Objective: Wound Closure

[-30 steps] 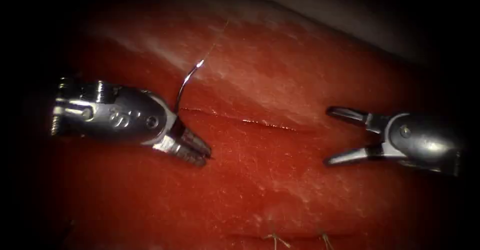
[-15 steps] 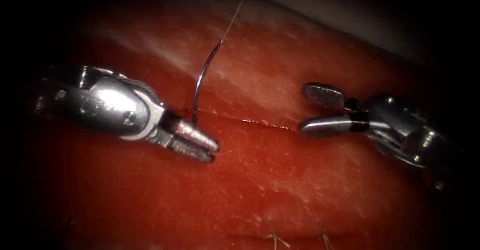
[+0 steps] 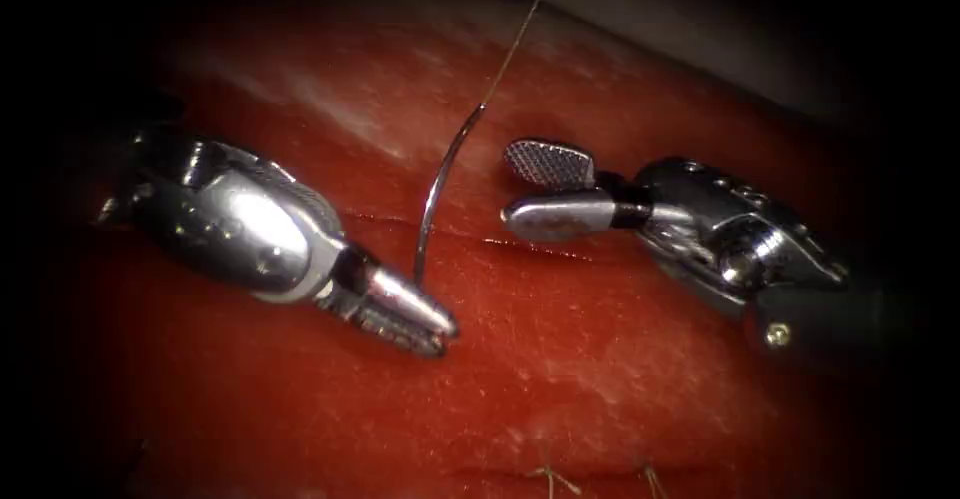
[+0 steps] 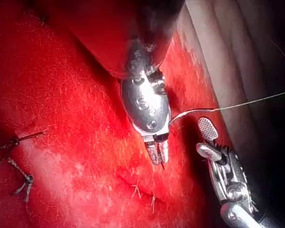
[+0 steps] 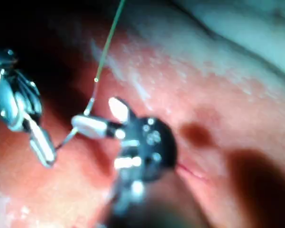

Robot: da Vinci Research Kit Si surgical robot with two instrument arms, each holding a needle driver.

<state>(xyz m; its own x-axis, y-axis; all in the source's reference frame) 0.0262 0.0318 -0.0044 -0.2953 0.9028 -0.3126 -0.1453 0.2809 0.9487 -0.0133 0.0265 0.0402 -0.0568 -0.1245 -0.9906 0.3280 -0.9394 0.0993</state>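
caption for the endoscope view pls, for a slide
Left tool holds the needle near its tip, above the tissue; right tool open beside it.

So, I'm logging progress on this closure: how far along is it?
Done: cut ends of thread show near the tissue's lower edge. In hand: the left tool holds the needle near its tip end, clear of the tissue, thread trailing upward; the right tool is open beside it, holding nothing. Left: the cut lies unstitched.
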